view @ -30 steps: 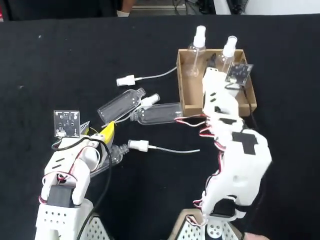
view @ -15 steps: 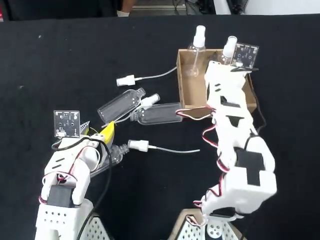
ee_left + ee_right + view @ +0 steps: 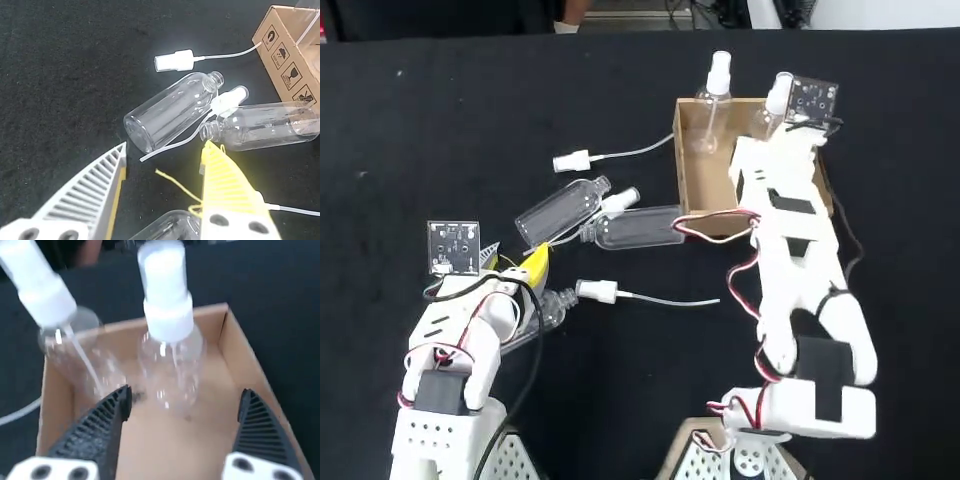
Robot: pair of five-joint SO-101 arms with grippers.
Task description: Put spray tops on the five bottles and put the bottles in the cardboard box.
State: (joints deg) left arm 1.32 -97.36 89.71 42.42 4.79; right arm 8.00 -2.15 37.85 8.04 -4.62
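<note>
Two clear bottles with white spray tops stand in the cardboard box (image 3: 698,212): one (image 3: 713,110) at its far left, one (image 3: 775,105) farther right. My right gripper (image 3: 182,400) is open just in front of the right-hand bottle (image 3: 167,345), and nothing is between its fingers. The other capped bottle (image 3: 65,340) stands beside it. My left gripper (image 3: 513,258) is open low over an uncapped bottle (image 3: 548,308) lying on the table. Two more uncapped bottles (image 3: 170,110) (image 3: 265,127) lie ahead of it with a loose spray top (image 3: 230,97) between their necks.
Another spray top (image 3: 572,160) with its tube lies left of the box, and a third (image 3: 598,291) lies near the left arm with its tube pointing right. My right arm (image 3: 785,210) stretches over the box's right half. The black table reaches all edges but the top one.
My right gripper has turned, its fingers moving back a little from the right-hand capped bottle. The left arm and the loose items have not moved.
</note>
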